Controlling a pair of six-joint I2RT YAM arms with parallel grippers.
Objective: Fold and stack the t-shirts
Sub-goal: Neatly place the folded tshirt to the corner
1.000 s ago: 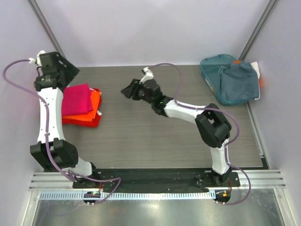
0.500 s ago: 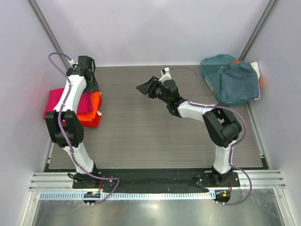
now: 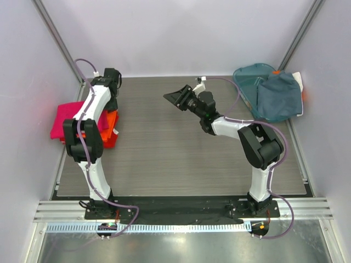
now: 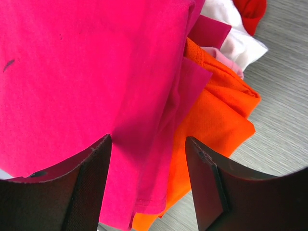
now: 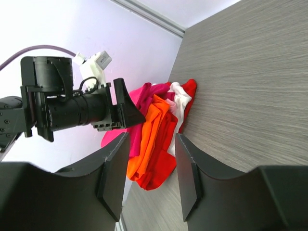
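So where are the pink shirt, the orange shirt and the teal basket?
pink shirt (image 4: 72, 72), left wrist view, middle of its flat top face.
orange shirt (image 4: 219, 113), left wrist view, folded part showing beside the pink.
teal basket (image 3: 248, 79), top external view, bare left part of its inside.

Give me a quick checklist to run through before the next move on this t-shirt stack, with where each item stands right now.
1. Left jaws free: ok. They stand open above the magenta tee, clamping nothing.
2. Right jaws free: ok. They are open in mid-air over the table and empty.
3. Stack aligned: not ok. The magenta tee lies well to the left of the orange tee and overlaps it only partly.
4. Orange tee's fold tidy: not ok. Its edges look rumpled in the left wrist view.
5. Basket emptied: not ok. A grey-blue tee lies bunched in the teal basket.
6. Number of tees in the basket: cannot tell.
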